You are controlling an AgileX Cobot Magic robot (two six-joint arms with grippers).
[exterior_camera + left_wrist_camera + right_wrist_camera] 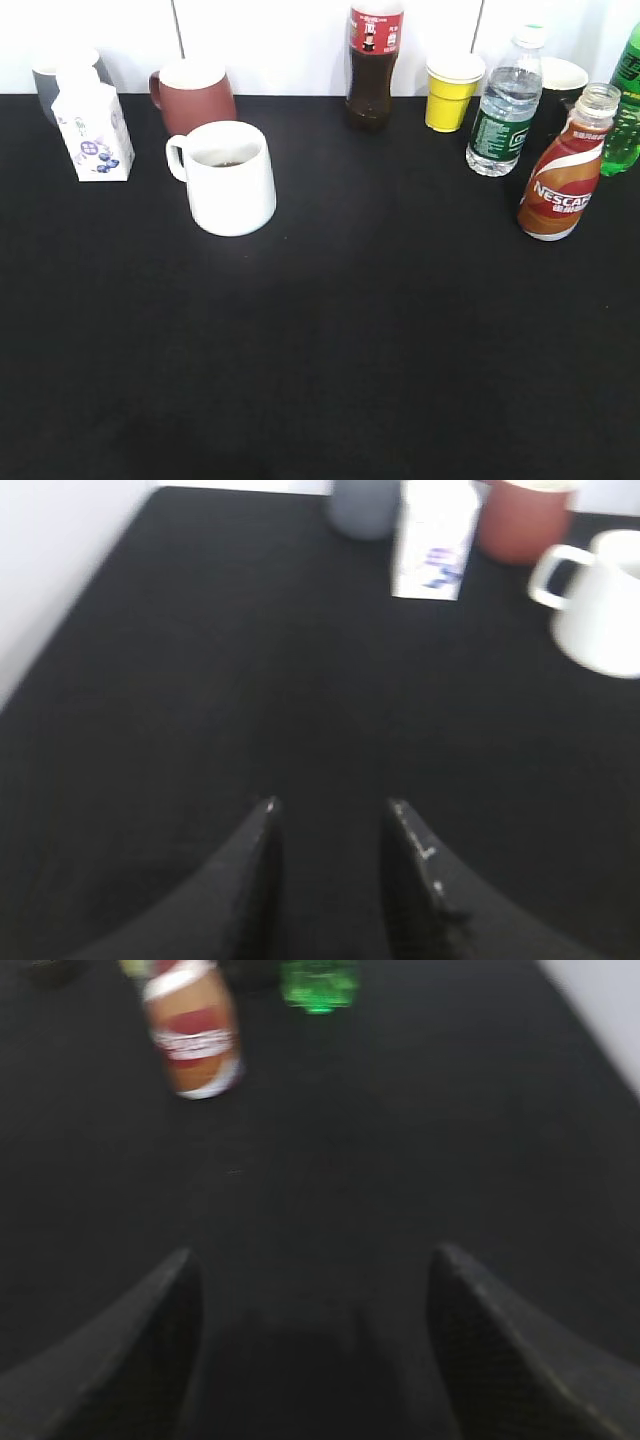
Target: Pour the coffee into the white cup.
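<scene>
The coffee bottle, curvy with a red-brown and white NESCAFE label and no cap, stands upright at the right of the black table. It shows blurred in the right wrist view. The white cup, a large mug with its handle to the left, stands left of centre with a little dark liquid inside; it also shows in the left wrist view. My left gripper is open and empty over bare table. My right gripper is open and empty, well short of the coffee bottle. Neither gripper shows in the exterior view.
A white carton, a grey cup and a dark red mug stand at the back left. A cola bottle, yellow paper cup, water bottle, dark cup and green bottle stand at the back right.
</scene>
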